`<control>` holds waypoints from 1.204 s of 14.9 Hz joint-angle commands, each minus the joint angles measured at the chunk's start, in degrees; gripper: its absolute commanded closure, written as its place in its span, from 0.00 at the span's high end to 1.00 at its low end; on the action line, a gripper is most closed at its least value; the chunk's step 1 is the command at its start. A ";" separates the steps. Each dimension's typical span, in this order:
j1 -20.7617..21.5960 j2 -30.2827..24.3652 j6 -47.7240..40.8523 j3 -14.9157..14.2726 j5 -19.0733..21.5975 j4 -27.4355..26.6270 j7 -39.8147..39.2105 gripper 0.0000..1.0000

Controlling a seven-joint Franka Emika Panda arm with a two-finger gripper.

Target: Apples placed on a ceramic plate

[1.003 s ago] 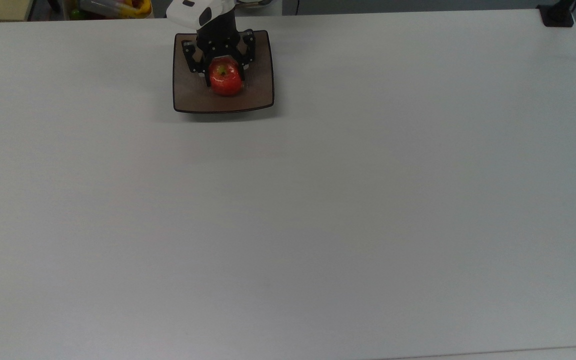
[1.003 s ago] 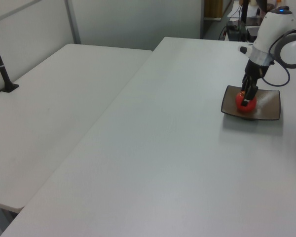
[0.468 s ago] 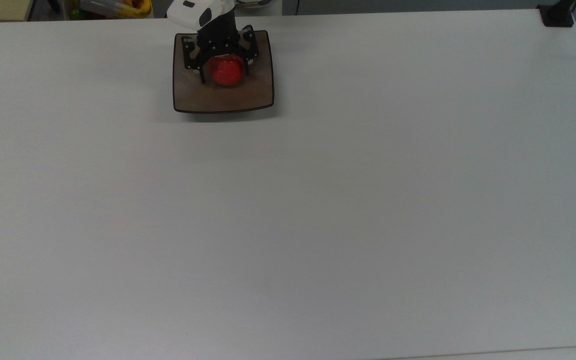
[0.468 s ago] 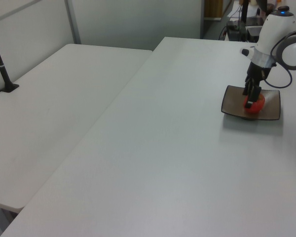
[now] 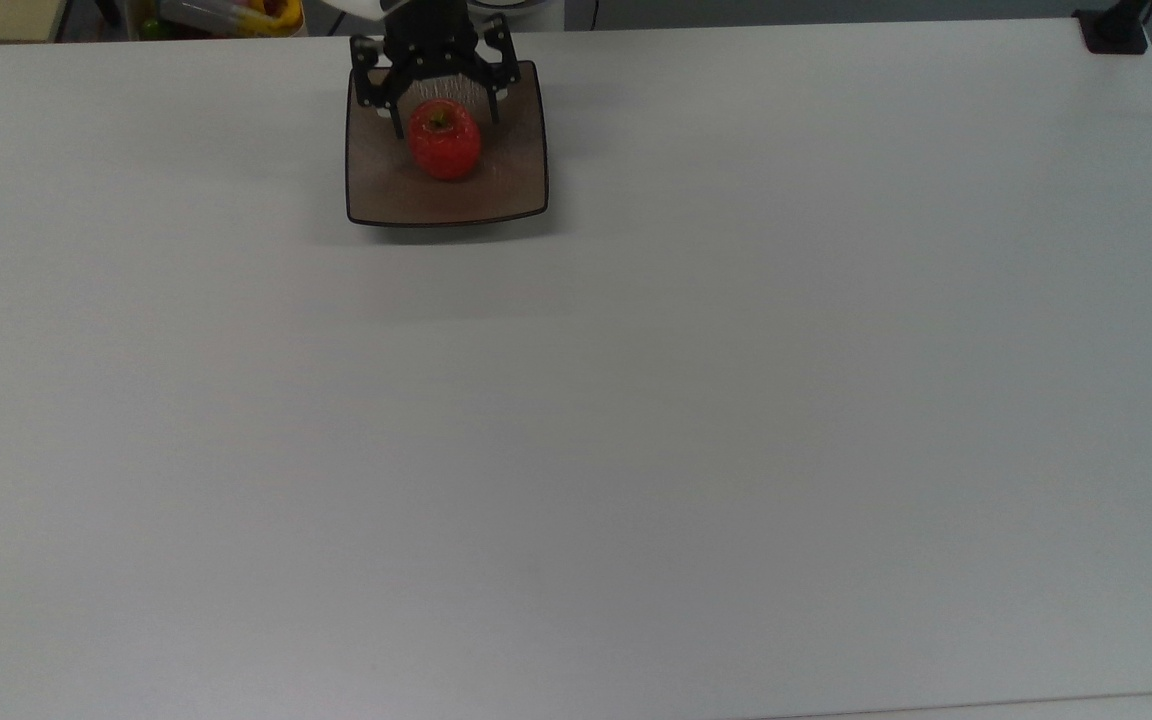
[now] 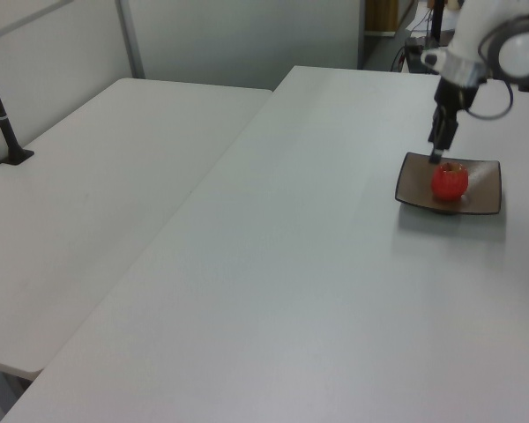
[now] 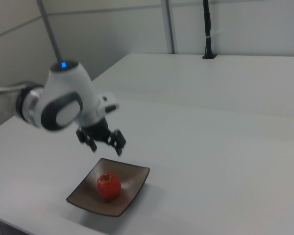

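Resting on plate (image 7: 132, 183), apple (image 7: 109, 185) below spread jaws

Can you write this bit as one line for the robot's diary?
apple: on ceramic plate | gripper: open, above plate, apart from apple | table

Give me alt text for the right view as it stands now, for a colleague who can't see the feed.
A small red apple sits on a square brown plate near the near edge of a white table. The robot's open gripper hangs in the air above the plate's far side, apart from the apple, under the arm's white and grey wrist.
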 commanded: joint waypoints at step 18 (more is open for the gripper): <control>2.07 12.35 -35.96 2.05 -2.30 42.09 18.45 1.00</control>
